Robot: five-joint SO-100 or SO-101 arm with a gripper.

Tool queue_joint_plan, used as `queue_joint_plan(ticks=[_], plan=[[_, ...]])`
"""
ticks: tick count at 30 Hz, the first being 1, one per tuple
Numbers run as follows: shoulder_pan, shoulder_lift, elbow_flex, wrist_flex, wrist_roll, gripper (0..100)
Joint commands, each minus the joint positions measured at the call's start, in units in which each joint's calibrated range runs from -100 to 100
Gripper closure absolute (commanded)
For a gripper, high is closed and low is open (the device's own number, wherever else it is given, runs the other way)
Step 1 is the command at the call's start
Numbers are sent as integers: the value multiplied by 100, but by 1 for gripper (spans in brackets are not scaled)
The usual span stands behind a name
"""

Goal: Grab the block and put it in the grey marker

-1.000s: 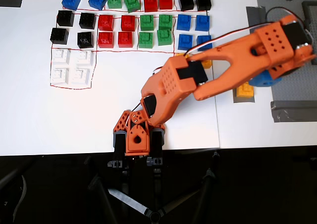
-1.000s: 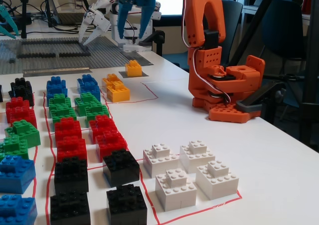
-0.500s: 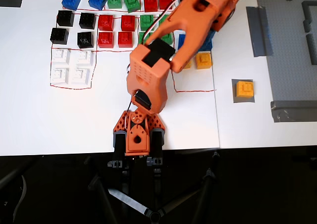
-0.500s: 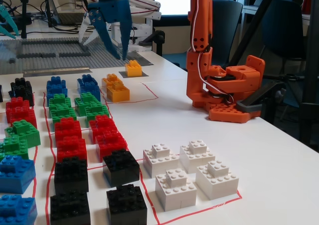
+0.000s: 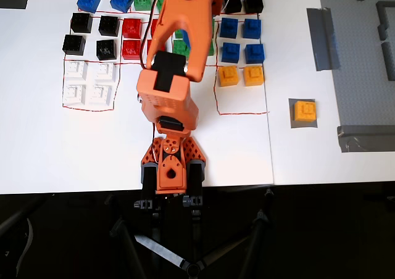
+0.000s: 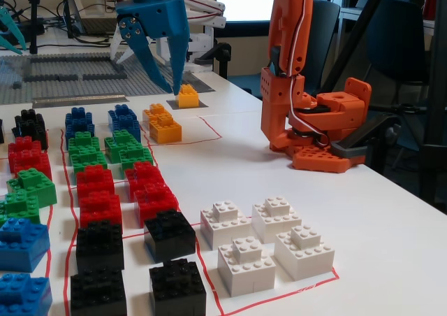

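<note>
Black bricks [image 6: 177, 286] and white bricks [image 6: 244, 266] lie nearest the fixed camera, set out in red-outlined fields on the white desk [image 6: 391, 239]. Behind them come rows of red bricks [image 6: 155, 200], green bricks [image 6: 87, 149] and blue bricks [image 6: 124, 120], then two more yellow bricks [image 6: 165, 128] at the far end. The block [image 6: 187, 96] sits on the grey marker [image 5: 292, 112], beyond the red outline; the overhead view shows it lying squarely within the patch, well apart from the sorted rows. The blue gripper [image 6: 156, 80] hangs in the air with its fingers closed and nothing between them, its tips just in front of and slightly left of the block in the fixed view, not touching it. The orange arm [image 5: 166, 94] rises from its base [image 6: 318, 127] at the desk's edge. A grey baseplate [image 5: 364, 63] lies beyond the marker.
</note>
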Motion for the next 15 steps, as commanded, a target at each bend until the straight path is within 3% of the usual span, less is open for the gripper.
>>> queue_joint_plan(ticks=[1, 15], plan=[[-512, -1036, -89, -110, -298, 100], [-1627, -1105, 293, -803, -781, 100]])
